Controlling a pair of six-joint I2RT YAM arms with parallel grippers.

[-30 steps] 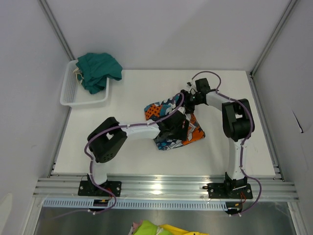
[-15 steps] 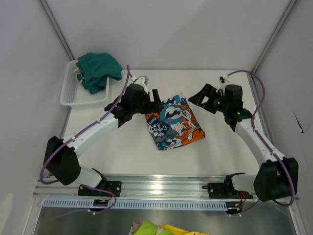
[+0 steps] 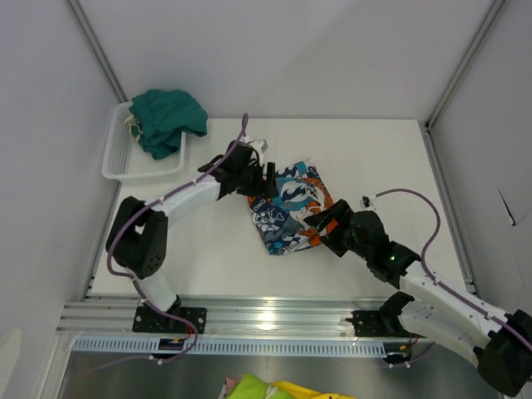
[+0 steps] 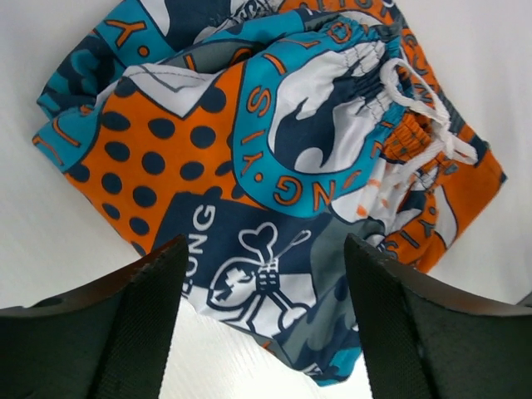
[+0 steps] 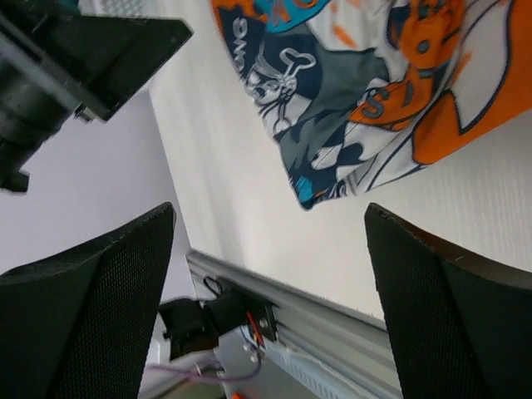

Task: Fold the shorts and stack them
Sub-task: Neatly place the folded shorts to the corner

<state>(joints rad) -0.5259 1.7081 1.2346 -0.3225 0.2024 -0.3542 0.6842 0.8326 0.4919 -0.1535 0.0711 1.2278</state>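
The patterned shorts (image 3: pixel 291 208) lie folded into a compact bundle in the middle of the table, their white drawstring (image 4: pixel 416 108) on top. My left gripper (image 3: pixel 268 181) hovers at their back left edge, open, with nothing between its fingers (image 4: pixel 141 316). My right gripper (image 3: pixel 318 228) is at their front right edge, also open and empty; in its wrist view the shorts (image 5: pixel 357 83) lie beyond the fingertips. The dark teal-green shorts (image 3: pixel 169 116) are bunched up in the white basket (image 3: pixel 137 166) at the back left and hang over its rim.
The aluminium rail (image 3: pixel 283 320) runs along the table's near edge, with both arm bases on it. Grey walls and frame posts close in the left, right and back sides. The left arm's body (image 5: pixel 75 58) shows in the right wrist view.
Both arms have come off the patterned shorts, which now lie folded. The right arm swung from the back right round to the front right of the shorts; the left gripper edged nearer their back left edge.
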